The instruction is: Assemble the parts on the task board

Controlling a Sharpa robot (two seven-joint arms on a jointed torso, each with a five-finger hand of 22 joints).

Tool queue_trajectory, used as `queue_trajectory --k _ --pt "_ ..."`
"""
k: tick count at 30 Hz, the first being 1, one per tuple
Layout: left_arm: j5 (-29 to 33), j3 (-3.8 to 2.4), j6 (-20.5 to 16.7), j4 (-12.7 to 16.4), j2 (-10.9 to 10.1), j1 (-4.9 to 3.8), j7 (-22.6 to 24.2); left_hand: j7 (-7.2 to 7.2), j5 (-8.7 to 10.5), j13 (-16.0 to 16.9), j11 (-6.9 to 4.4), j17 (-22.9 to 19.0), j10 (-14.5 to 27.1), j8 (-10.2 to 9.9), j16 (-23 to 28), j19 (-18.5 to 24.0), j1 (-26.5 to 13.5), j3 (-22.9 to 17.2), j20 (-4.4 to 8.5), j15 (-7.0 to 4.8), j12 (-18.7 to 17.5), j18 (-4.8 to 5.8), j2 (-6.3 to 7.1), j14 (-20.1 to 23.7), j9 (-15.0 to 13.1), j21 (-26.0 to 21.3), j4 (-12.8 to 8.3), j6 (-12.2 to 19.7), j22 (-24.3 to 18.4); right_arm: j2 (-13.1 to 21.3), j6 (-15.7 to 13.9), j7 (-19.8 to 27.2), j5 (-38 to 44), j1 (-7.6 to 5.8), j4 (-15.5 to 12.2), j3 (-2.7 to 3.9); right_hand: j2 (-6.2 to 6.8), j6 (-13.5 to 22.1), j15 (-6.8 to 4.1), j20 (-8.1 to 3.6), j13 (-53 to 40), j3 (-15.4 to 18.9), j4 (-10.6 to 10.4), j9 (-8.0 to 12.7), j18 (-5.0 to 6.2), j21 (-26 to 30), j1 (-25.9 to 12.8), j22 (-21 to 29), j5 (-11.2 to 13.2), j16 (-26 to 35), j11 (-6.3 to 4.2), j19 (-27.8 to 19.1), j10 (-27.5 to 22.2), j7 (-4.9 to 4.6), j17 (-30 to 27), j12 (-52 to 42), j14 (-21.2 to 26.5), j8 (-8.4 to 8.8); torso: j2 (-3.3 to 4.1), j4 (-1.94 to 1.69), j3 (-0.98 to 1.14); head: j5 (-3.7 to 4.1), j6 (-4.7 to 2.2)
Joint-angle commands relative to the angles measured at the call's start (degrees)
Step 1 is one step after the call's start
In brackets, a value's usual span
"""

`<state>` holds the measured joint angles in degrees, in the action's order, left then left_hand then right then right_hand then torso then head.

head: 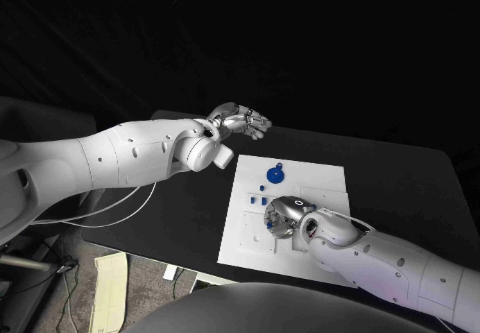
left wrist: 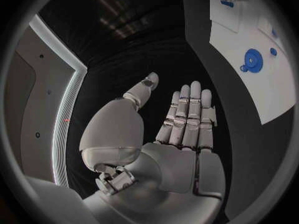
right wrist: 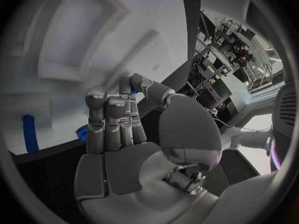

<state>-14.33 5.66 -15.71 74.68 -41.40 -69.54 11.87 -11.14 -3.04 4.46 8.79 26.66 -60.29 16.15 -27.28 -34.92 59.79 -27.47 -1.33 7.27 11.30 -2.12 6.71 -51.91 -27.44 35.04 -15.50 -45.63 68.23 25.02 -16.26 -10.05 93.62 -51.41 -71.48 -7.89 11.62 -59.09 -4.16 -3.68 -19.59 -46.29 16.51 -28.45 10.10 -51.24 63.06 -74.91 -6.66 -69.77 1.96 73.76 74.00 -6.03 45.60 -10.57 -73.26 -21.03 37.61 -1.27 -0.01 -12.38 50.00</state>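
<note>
Your right hand (head: 287, 216) is resting low on the middle of the flat white task board (head: 318, 182), fingers curled around a small blue part (right wrist: 81, 132); whether it is gripping, you cannot tell. The round blue disc part (head: 275, 173) is lying toward the board's far edge. Your left hand (head: 240, 121) is hovering open beyond the board's far left corner.

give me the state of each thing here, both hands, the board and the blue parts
left hand: open, empty, raised off the table beyond the board's far left corner
right hand: over the board, fingers down among the parts; hold unclear
task board: flat on the black table
round blue part: lying on the board, untouched
small blue parts: on the board beside the right hand
</note>
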Motion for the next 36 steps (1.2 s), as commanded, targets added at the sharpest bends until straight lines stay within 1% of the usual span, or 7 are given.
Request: queue_trajectory --k 1,11,21,26,31,34,36 --pt "-0.1 -0.05 0.0 0.2 0.0 -0.08 0.3 0.04 0.09 -0.1 0.1 0.1 -0.2 0.4 0.2 -0.4 0.4 0.0 -0.14 -0.07 -0.3 -0.87 0.33 -0.3 0.1 -0.2 0.3 0.5 0.1 0.1 0.3 -0.2 1.3 0.16 0.2 -0.13 0.58 0.1 0.1 -0.13 0.0 0.7 0.0 0.0 4.9 0.4 -0.4 -0.9 -0.3 0.3 0.38 -0.4 -0.7 -0.3 0.1 0.4 0.3 0.31 0.0 -0.04 0.03 0.04 0.0" --pt "-0.1 -0.05 0.0 0.1 0.1 -0.08 0.2 0.04 0.09 -0.1 0.11 0.1 -0.2 0.4 0.3 -0.4 0.4 0.0 -0.14 -0.07 -0.3 -0.88 0.33 -0.3 0.1 -0.2 0.3 0.5 0.1 0.2 0.0 -0.3 2.0 0.16 0.1 -0.13 1.09 0.4 0.22 -0.25 -0.2 2.9 0.0 -0.1 4.9 0.5 -1.2 -0.9 -1.2 0.5 0.5 -0.5 -0.9 -0.41 0.0 0.7 0.5 0.66 -0.01 0.0 0.01 0.09 0.0" --pt "-0.1 -0.05 0.1 0.1 0.0 -0.08 0.2 0.03 0.09 -0.1 0.12 0.2 -0.1 0.4 0.3 -0.4 0.4 0.0 -0.14 -0.07 -0.3 -0.88 0.32 -0.3 0.1 -0.3 0.3 0.5 0.1 0.2 -0.4 -0.5 2.3 0.16 0.0 -0.13 1.2 0.4 0.22 -0.3 -0.3 3.4 0.0 -0.2 4.9 0.5 -1.2 -0.9 -1.5 0.5 0.5 -0.6 -0.9 -0.41 0.0 0.8 0.6 0.73 0.0 -0.04 -0.01 0.26 0.0" --pt "-0.1 -0.05 0.1 0.1 0.0 -0.08 0.2 0.03 0.09 -0.1 0.12 0.2 -0.1 0.4 0.3 -0.4 0.5 0.0 -0.13 -0.07 -0.4 -0.88 0.32 -0.3 0.1 -0.3 0.2 0.6 0.1 0.4 -1.4 -0.4 2.3 0.15 -0.1 -0.13 1.47 0.6 0.28 -0.35 -0.4 3.7 0.0 -0.2 4.9 0.6 -1.1 -0.9 -1.6 0.6 0.57 -0.7 -1.1 -0.5 -0.1 1.0 0.7 0.91 -0.01 -0.04 -0.01 0.21 0.0" --pt "-0.1 -0.05 0.1 0.0 0.0 -0.08 0.2 0.03 0.09 -0.1 0.13 0.2 -0.1 0.4 0.3 -0.4 0.5 0.0 -0.13 -0.08 -0.4 -0.88 0.32 -0.3 0.1 -0.3 0.2 0.6 0.1 0.8 -2.4 -0.3 1.7 0.14 -0.7 -0.13 2.26 2.7 1.04 -0.45 -0.2 4.5 0.0 0.2 4.9 0.8 -0.6 -0.9 -2.1 0.9 1.33 -1.3 -3.1 -1.48 -0.2 1.8 1.4 2.22 0.0 -0.01 0.02 0.28 0.0" --pt "-0.1 -0.05 0.0 -0.1 0.1 -0.08 0.1 0.03 0.09 -0.1 0.13 0.3 -0.1 0.4 0.4 -0.4 0.5 0.0 -0.13 -0.08 -0.4 -0.89 0.32 -0.3 0.1 -0.3 0.2 0.6 0.1 1.1 -3.6 -0.4 0.5 0.13 -1.0 -0.13 2.9 4.9 1.28 -0.31 -0.3 5.7 0.0 0.6 4.9 0.9 -0.7 -1.0 -2.4 0.9 1.57 -1.7 -3.9 -2.39 -0.1 1.6 1.9 3.41 -0.01 -0.02 0.01 0.36 0.0" --pt "-0.1 -0.05 0.0 -0.1 0.1 -0.08 0.2 0.03 0.09 -0.1 0.13 0.3 -0.2 0.4 0.4 -0.4 0.5 0.0 -0.13 -0.08 -0.4 -0.88 0.35 -0.3 0.1 -0.3 0.2 0.6 0.1 1.4 -4.0 -0.2 0.4 0.11 -1.3 -0.13 3.59 6.8 1.73 -0.03 -0.1 7.2 0.1 1.0 4.9 1.1 -1.2 -1.1 -1.7 1.0 2.0 -2.6 -5.2 -3.06 -0.1 1.9 2.9 4.46 -0.03 -0.03 0.01 0.33 0.0"
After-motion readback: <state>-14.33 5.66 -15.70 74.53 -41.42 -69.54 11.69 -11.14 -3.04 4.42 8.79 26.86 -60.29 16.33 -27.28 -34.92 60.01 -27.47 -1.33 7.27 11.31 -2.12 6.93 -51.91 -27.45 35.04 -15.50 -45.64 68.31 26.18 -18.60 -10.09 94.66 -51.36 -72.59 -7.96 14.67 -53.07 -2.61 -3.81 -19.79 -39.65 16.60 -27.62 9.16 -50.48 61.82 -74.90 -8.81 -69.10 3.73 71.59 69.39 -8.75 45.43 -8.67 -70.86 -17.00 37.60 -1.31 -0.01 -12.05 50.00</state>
